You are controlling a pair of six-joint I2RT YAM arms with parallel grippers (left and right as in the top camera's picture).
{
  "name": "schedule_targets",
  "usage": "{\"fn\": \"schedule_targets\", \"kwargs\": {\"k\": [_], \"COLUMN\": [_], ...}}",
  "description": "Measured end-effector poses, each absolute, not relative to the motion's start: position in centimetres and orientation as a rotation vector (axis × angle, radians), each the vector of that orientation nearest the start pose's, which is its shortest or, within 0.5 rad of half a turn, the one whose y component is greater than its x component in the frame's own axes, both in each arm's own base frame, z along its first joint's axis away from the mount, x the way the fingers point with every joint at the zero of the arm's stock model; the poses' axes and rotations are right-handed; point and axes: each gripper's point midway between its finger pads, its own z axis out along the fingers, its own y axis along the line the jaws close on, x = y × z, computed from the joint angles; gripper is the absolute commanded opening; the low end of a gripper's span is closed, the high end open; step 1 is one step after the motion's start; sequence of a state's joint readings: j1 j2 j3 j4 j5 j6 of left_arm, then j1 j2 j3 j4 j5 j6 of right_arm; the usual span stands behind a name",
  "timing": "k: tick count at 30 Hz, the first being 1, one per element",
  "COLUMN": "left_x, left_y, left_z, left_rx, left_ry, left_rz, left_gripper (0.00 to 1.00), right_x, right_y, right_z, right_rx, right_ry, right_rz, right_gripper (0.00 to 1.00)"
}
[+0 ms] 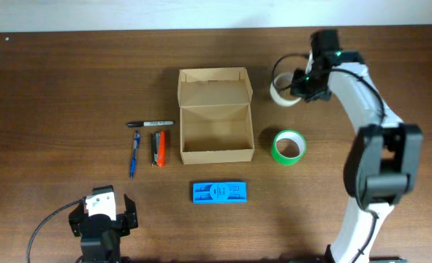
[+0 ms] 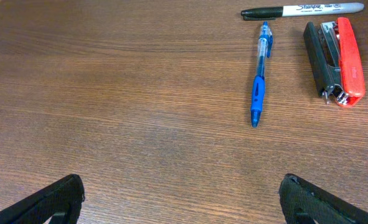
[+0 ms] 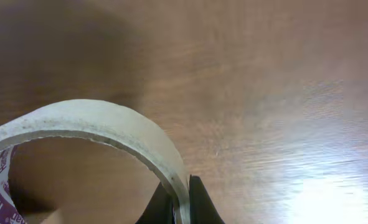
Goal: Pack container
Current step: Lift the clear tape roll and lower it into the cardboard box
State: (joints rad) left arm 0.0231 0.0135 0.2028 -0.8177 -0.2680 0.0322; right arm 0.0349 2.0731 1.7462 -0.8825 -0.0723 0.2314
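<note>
Centre of the overhead frame holds the container point(image 1: 216, 135), its cavity empty and facing up, its flap lid laid open toward the top edge. The cavity's longer side runs left to right across the frame. Just right of the flap's upper right corner is a whitish tape roll point(image 1: 281, 91). The right pincer point(image 1: 299, 85) is closed on that roll's wall, one finger inside the ring and one outside, as the right wrist view shows at its bottom edge. So the container lies to the left of the loaded pincer and a little lower in the frame, near but not touching. My judgement is that the coming move is a short carry leftward over the right wall, then a release. The roll is clear of the worktop point(image 1: 69, 73). The left pincer point(image 1: 102, 219) stands wide open and empty at lower left, well apart from the container, so the right arm is nearer.
</note>
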Motion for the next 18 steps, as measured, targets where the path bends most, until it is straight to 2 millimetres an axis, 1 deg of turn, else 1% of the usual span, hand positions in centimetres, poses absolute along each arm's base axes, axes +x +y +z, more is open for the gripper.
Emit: {"fn": "schedule_targets", "kwargs": {"k": [2,4,6,8,10,13,16,18], "left_x": [17.8,17.8,17.8,17.8,17.8,17.8,17.8,17.8], "left_y": [5.0,5.0,5.0,5.0,5.0,5.0,5.0,5.0], "left_z": [8.1,8.1,8.1,8.1,8.1,8.1,8.1,8.1], "left_rx": [-0.140,-0.140,-0.140,-0.140,-0.140,-0.140,-0.140,-0.140], "left_ry": [2.188,2.188,2.188,2.188,2.188,2.188,2.188,2.188], "left_rz": [0.326,0.326,0.326,0.326,0.326,0.326,0.326,0.326], "left_gripper": [1.00,1.00,1.00,1.00,0.99,1.00,1.00,0.99], "right_x": [48.6,48.2,47.2,45.9,44.5,42.4,40.9,40.1], "right_y": [3.7,5.4,8.4,12.2,16.0,20.7,23.6,24.9], "right_z": [13.1,16.6,19.6,21.6,22.3,21.9,21.7,21.7], "right_rx": [0.136,-0.030,-0.243,-0.466,-0.661,-0.878,-0.992,-1.080], "right_ry": [2.705,2.636,2.567,2.494,2.438,2.387,2.351,2.311], "right_rz": [0.182,0.206,0.239,0.271,0.303,0.336,0.363,0.363], "right_gripper": [0.04,0.04,0.04,0.03,0.04,0.03,0.04,0.04]}}
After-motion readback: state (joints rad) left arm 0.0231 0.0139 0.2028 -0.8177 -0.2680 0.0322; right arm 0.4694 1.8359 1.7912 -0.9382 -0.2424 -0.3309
